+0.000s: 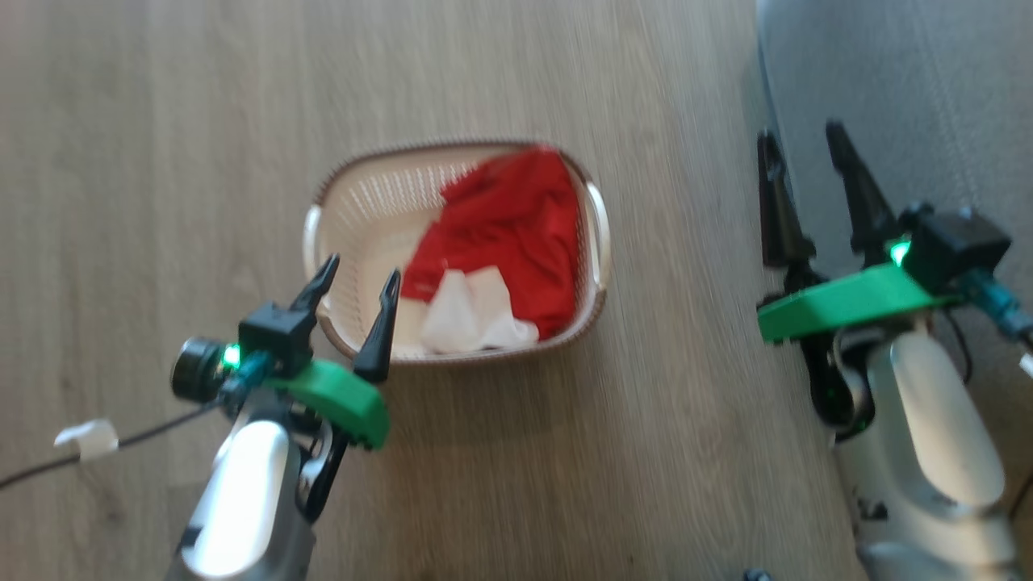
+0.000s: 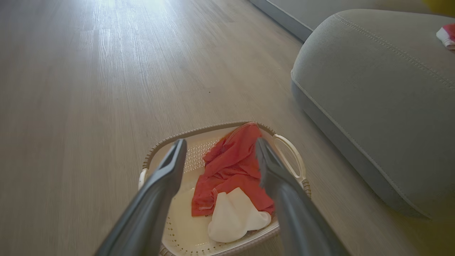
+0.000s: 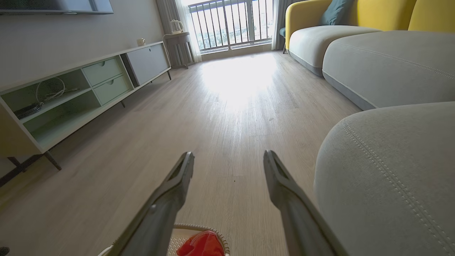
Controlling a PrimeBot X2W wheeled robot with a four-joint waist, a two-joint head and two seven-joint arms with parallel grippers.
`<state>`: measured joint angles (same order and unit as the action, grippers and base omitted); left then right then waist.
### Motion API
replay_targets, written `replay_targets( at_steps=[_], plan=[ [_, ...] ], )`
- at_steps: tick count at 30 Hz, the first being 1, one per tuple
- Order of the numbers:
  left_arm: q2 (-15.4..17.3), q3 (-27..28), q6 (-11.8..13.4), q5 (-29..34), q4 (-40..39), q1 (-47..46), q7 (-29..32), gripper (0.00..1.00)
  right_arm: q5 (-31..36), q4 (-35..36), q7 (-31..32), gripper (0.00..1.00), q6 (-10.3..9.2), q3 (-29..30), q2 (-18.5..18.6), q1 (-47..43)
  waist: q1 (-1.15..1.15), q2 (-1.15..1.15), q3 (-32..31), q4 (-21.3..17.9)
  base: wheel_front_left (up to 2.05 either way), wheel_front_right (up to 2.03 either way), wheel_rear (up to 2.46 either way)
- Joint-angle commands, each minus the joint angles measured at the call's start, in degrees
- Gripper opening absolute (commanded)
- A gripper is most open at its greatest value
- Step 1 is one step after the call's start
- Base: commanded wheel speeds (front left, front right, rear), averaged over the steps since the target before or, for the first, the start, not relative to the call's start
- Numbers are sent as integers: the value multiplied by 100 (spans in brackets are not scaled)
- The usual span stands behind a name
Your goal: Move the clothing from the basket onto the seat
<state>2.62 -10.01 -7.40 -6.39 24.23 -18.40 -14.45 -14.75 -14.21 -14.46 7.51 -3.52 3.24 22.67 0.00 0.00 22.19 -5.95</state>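
The cream basket (image 1: 363, 214) stands on the wood floor with red clothing (image 1: 516, 226) bunched in its right half, a white panel at the near end. My left gripper (image 1: 361, 270) hangs open over the basket's near-left corner, nothing between its fingers. In the left wrist view the open left gripper (image 2: 220, 142) frames the clothing (image 2: 231, 167) in the basket (image 2: 185, 135). The grey seat (image 1: 912, 97) lies to the right. My right gripper (image 1: 800, 133) is open and empty at the seat's edge. Another red and white garment (image 2: 447, 35) lies on the seat (image 2: 373, 99).
In the right wrist view, past the open right gripper (image 3: 228, 154), wood floor runs to a balcony door. A low TV cabinet (image 3: 71, 92) lines the left wall. A yellow-backed sofa (image 3: 355, 14) continues beyond the seat (image 3: 391, 170). A cable with white tape (image 1: 85, 440) trails from my left arm.
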Motion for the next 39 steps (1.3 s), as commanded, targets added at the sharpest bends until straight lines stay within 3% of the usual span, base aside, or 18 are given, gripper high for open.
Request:
replay_targets(
  at_steps=[1,14,25,35,39],
  plan=[
    [87,71,-1,63,-78,-267,-55,100,-38,271,-53,100,-2,-153,-35,228,0,0,711,-337,0,0,0],
    [606,-876,-8,65,548,-1703,-55,100,-373,813,-53,100,-2,-398,-35,1026,0,0,2146,-939,0,0,0],
    [1169,-1645,-8,160,1691,-3171,-55,100,-793,992,-53,100,-2,-602,-35,1078,0,0,2959,-1551,0,0,0],
    [1250,-1887,-1,124,2674,-4223,-55,100,-1073,1098,-54,100,-2,-739,-36,960,0,0,3215,-1852,0,0,0],
    [1220,-1946,152,223,3181,-4568,-50,100,-1128,1138,-54,100,-2,-734,-36,854,0,0,3239,-1872,0,0,0]
  ],
)
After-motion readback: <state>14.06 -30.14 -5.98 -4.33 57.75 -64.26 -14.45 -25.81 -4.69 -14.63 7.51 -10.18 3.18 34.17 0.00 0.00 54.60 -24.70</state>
